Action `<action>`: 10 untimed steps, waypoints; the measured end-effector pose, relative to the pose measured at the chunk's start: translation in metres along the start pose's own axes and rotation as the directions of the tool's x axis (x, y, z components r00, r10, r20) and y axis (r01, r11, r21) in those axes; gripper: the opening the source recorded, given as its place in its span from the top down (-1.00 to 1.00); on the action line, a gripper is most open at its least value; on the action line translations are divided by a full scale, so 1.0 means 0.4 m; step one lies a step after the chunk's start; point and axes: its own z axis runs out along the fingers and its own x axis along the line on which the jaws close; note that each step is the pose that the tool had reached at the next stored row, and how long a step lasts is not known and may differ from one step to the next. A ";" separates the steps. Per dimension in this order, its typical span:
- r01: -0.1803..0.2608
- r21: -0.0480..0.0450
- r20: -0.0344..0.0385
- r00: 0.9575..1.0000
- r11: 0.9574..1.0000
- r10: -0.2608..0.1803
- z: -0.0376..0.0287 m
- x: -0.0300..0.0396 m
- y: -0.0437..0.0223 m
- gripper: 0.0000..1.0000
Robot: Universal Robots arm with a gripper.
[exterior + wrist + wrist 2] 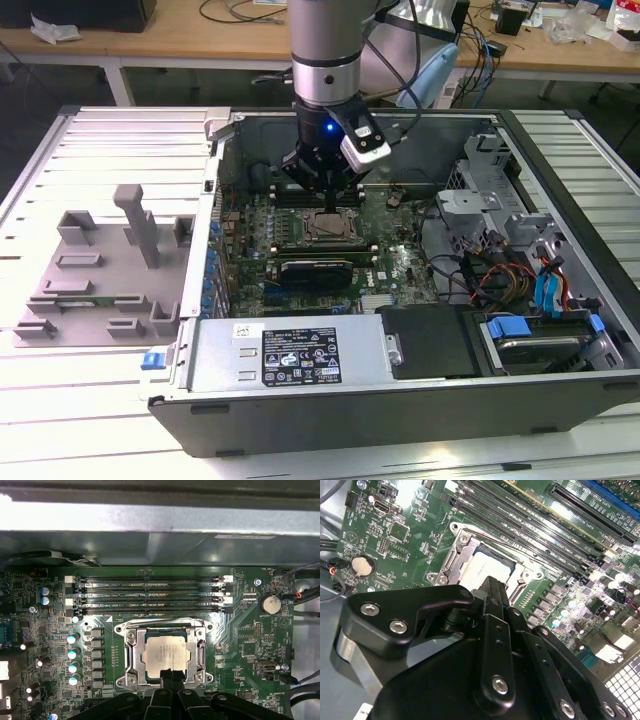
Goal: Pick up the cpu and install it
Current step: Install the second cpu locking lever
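We see the cpu (165,654) seated in the socket frame (131,652), with the gripper (170,674) directly above its edge, fingertips pressed together and holding nothing. Memory slots (150,595) lie at 12 o'clock of the socket in the first wrist view, a coin battery (271,603) toward 2 o'clock. The exterior view adds the open computer case (420,400) and black card (315,270); in the second wrist view the gripper body hides part of the chip

In both wrist views the fingers (170,676) hide one edge of the cpu (165,652).
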 end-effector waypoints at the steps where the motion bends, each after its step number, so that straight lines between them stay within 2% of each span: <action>1: 0.000 0.000 0.000 1.000 1.000 0.000 0.000 0.000 0.000 0.79; 10: 0.000 0.000 0.000 1.000 1.000 0.000 -0.001 0.000 0.000 0.79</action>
